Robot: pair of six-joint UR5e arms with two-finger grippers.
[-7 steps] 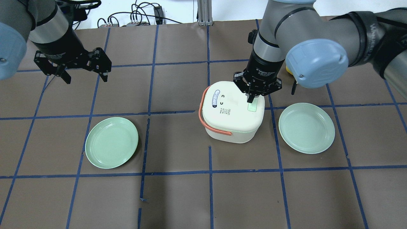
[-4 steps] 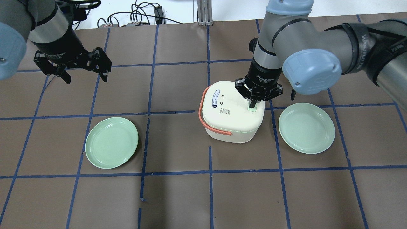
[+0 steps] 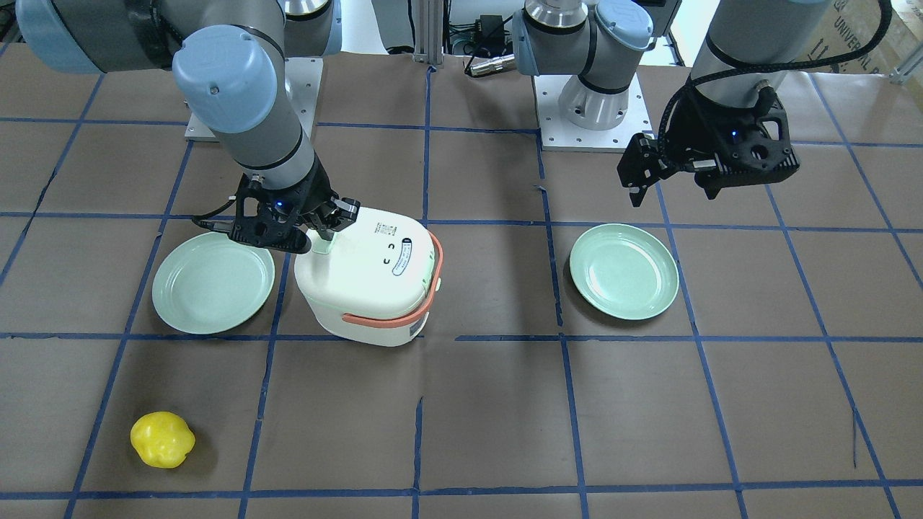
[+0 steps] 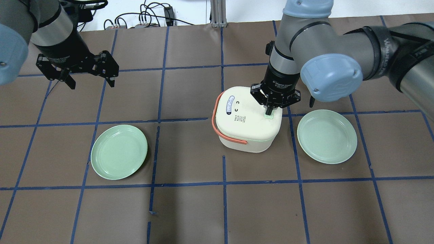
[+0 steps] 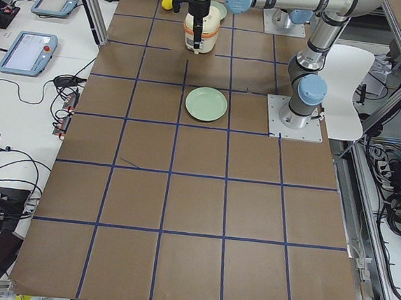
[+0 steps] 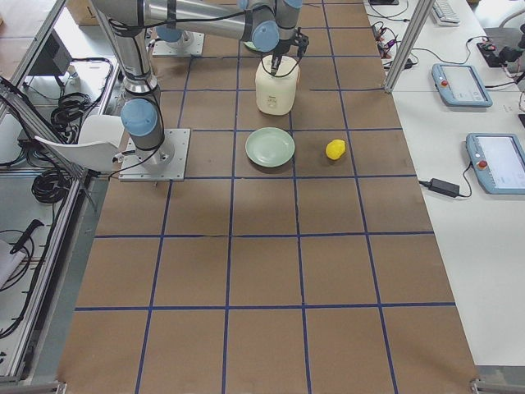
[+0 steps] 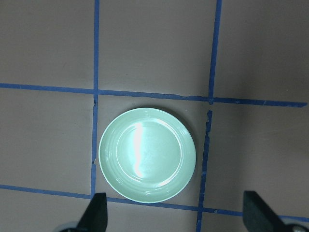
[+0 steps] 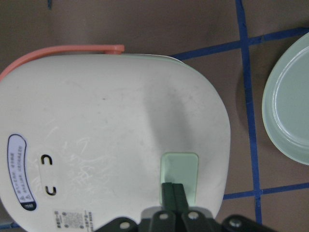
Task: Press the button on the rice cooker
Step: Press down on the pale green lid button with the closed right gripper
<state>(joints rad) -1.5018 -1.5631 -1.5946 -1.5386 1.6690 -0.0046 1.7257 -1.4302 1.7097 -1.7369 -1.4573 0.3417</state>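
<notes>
The white rice cooker (image 4: 245, 123) with an orange handle stands mid-table. Its pale green button (image 4: 270, 117) is on the lid's right edge. My right gripper (image 4: 269, 110) is shut, points straight down, and its tips meet the button. In the right wrist view the shut fingertips (image 8: 172, 187) lie over the near end of the button (image 8: 180, 166). The front view shows the same gripper (image 3: 322, 241) on the cooker (image 3: 368, 281). My left gripper (image 4: 92, 84) is open and empty, hovering far to the left above a plate (image 7: 147, 162).
A green plate (image 4: 119, 151) lies left of the cooker and another (image 4: 327, 136) lies close on its right. A yellow object (image 3: 162, 439) lies on the operators' side of the table. Cables run along the far table edge.
My right gripper has come down slightly, bringing its shut tips onto the button. The left arm has not moved.
</notes>
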